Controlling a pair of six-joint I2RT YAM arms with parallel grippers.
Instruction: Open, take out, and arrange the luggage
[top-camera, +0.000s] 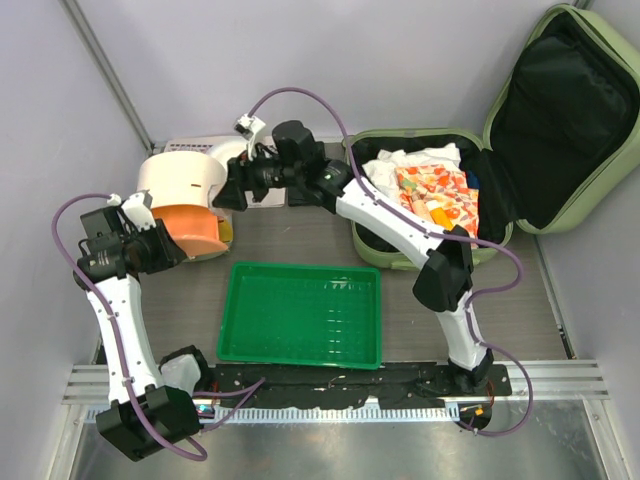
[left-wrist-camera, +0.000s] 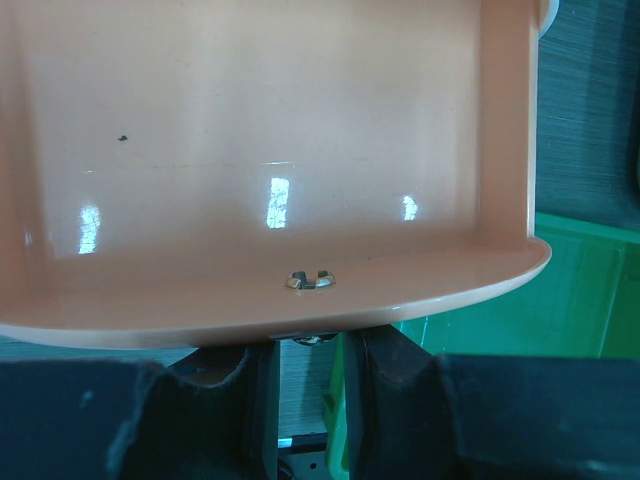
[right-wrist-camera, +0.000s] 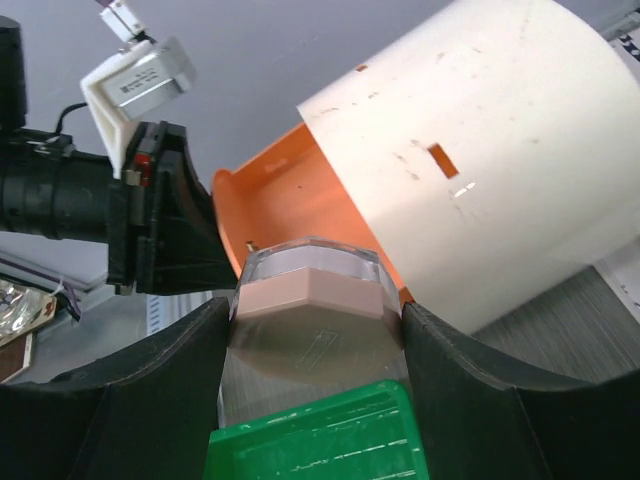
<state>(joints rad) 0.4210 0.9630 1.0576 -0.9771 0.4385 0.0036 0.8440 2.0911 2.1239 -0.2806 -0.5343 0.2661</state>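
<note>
Orange plastic fills the left wrist view, where the left gripper (left-wrist-camera: 310, 365) sits under the front lip of a drawer (left-wrist-camera: 270, 150). Its fingers (left-wrist-camera: 385, 385) are drawn close, with a thin slit between them below a small metal screw. They pinch the drawer at its front.

The right gripper (right-wrist-camera: 315, 318), reaching across to the far left corner of the bench (top-camera: 300, 235), clasps a small pink jar (right-wrist-camera: 312, 290) with a clear lid, one finger on each side. The jar hangs just in front of the drawer's mouth. The drawer juts from a cream round container (right-wrist-camera: 480, 150).

The pale green suitcase (top-camera: 570, 120) lies open at the far right corner. Its base is flat with the mouth facing up, and the black-lined lid is tilted back to the right. Seen from above, the base looks about as wide as it is deep, so its long axis is unclear. Inside lie a white cloth (top-camera: 400, 165) and an orange patterned packet (top-camera: 438, 195).

A green tray (top-camera: 300, 315) sits at the middle of the near edge.
</note>
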